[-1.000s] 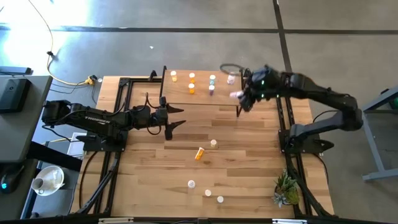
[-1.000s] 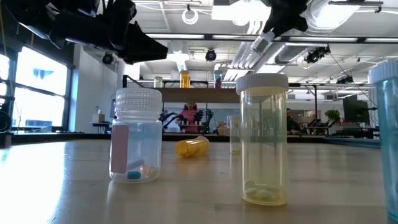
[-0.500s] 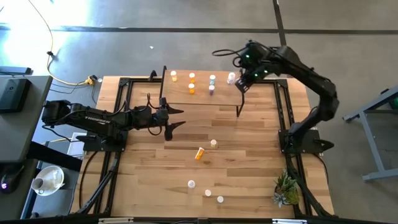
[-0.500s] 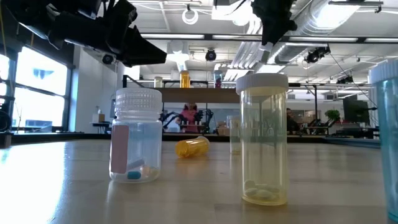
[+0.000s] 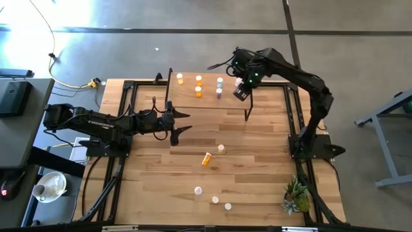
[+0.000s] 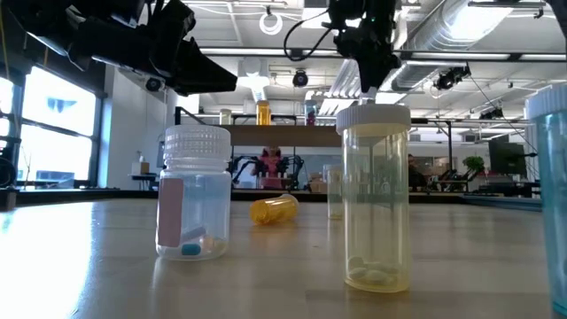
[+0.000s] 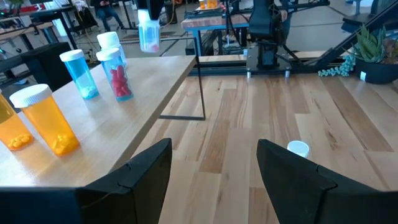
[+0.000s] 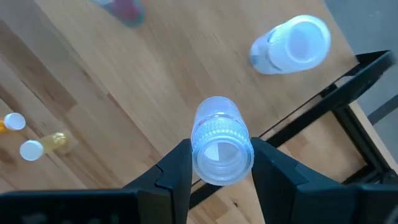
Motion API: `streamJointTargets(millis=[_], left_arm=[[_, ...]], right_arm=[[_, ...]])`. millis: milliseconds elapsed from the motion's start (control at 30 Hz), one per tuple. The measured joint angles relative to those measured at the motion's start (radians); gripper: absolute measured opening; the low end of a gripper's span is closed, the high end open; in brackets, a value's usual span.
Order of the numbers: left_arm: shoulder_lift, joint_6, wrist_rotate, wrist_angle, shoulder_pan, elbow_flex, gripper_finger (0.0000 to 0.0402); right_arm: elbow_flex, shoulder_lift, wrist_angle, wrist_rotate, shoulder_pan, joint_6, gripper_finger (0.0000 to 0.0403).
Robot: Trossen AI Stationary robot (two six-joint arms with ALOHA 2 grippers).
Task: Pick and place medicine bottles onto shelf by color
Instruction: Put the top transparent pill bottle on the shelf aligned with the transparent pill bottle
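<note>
Your right gripper (image 8: 214, 163) pinches a clear ribbed-cap bottle (image 8: 216, 140) above the shelf (image 5: 206, 100)'s right edge — another bottle (image 8: 292, 43) stands close beside.

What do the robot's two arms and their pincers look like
Both arms are dark, nearly black, built of jointed tube-like segments. The left arm carries pale lettering along its side and ends in a left pincer with two pointed black fingers. The right arm has a looping black cable and a small green light near the right pincer.
</note>
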Motion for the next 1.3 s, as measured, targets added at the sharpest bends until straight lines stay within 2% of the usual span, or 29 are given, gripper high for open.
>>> streamJointTargets(millis=[400,1300], left_arm=[[0.0,-0.012,0.0,0.0,0.0,0.0,0.0227],[0.0,-0.023,0.001,0.0,0.0,0.0,0.0227]], right_arm=[[0.0,0.05,0.034,0.013,0.036,-0.008,0.0126],[0.0,0.063,0.035,0.013,0.042,-0.011,0.0126]])
